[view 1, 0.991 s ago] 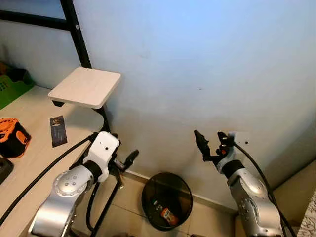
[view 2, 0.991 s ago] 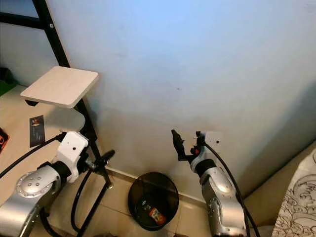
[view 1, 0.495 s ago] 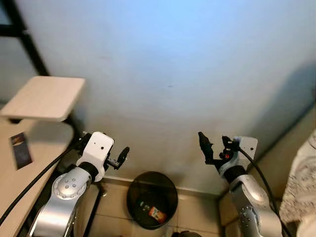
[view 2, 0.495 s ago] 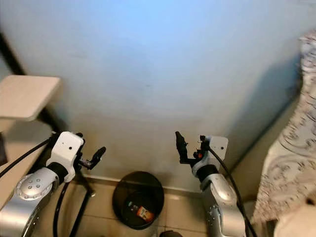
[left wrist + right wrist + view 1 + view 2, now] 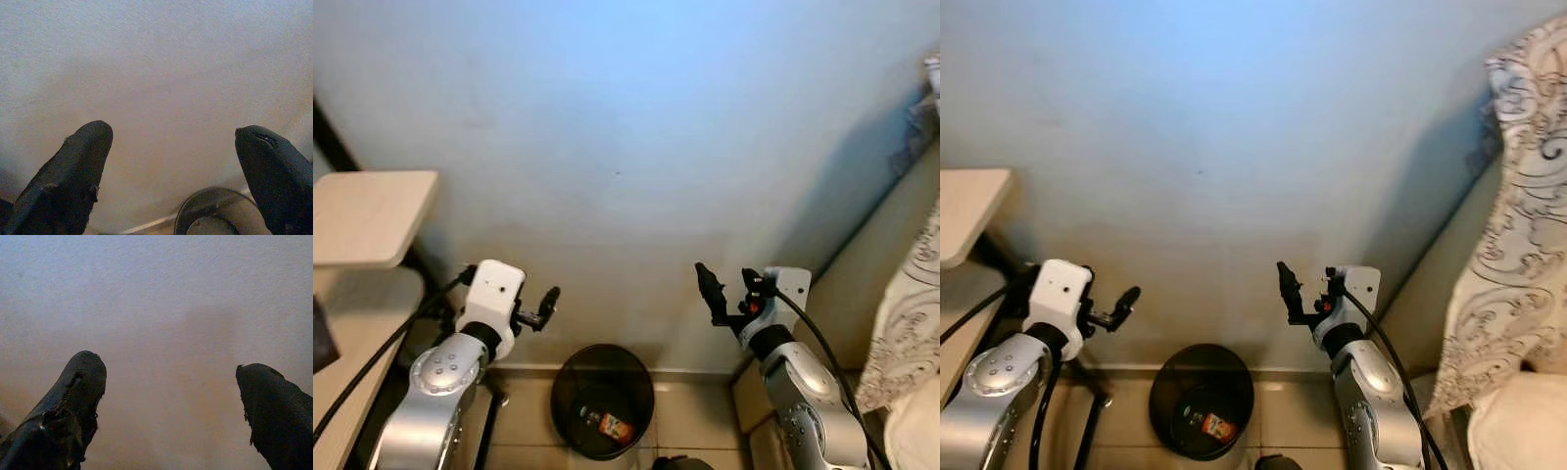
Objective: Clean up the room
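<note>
We see the round black waste bin [image 5: 602, 399] holding a hard-to-identify red-labelled item [image 5: 610, 424]; left gripper [image 5: 176, 161] and right gripper [image 5: 171, 401] hover above it, both released, empty.

A home room is showing: a bin [image 5: 603, 411] sitting by a plain wall [image 5: 626, 147], a patterned cover lying beside it.

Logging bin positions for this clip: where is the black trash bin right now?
In the head views the black trash bin stands on the tiled floor against the wall, low between the left gripper and the right gripper.
</note>
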Controlling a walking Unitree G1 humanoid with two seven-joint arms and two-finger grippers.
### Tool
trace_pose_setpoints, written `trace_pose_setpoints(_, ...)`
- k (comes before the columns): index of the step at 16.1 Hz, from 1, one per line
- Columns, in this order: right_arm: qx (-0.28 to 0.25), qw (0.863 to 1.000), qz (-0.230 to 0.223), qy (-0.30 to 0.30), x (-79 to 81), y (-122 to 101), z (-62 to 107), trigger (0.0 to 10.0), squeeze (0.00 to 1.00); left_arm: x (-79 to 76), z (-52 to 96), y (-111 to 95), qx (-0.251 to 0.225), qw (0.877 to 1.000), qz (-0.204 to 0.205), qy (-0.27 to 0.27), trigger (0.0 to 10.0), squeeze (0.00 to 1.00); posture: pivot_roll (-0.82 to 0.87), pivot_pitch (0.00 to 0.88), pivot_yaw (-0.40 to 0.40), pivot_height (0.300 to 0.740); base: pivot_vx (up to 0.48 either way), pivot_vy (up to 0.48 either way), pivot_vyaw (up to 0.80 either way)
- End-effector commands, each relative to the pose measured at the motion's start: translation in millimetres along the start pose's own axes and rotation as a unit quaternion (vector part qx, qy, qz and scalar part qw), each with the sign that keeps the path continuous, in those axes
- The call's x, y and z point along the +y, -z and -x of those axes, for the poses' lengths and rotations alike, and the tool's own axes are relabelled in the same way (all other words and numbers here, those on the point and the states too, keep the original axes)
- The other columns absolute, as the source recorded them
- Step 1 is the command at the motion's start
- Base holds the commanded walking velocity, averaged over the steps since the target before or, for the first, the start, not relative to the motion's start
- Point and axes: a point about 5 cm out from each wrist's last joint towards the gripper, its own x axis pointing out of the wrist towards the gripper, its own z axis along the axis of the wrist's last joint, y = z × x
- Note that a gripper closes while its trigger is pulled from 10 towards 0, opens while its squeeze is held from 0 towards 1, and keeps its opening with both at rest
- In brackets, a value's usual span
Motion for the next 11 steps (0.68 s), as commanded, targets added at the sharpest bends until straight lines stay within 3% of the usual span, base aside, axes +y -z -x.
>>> trace_pose_setpoints(1, -0.009, 1.000, 0.005, -0.003, 3.2, -6.8, -2.8, 10.0, 1.00, 5.9, 2.8, -2.7, -0.007, 1.000, 0.010, -0.024, 10.0, 0.00, -0.02, 0.000, 0.007, 0.740, 0.000, 0.000, -0.80)
trace_pose_setpoints(5, 0.007, 1.000, 0.001, 0.013, -0.3, -3.1, -4.6, 10.0, 1.00, 12.8, 0.0, -10.0, -0.018, 0.999, 0.009, -0.035, 10.0, 0.00, -0.01, 0.000, -0.003, 0.740, 0.000, 0.000, -0.80)
trace_pose_setpoints(11, 0.011, 1.000, 0.001, 0.005, 2.8, -1.9, -6.9, 10.0, 1.00, 11.2, 0.8, -11.0, -0.015, 1.000, -0.003, -0.022, 10.0, 0.00, 0.00, 0.000, 0.002, 0.740, 0.000, 0.000, -0.80)
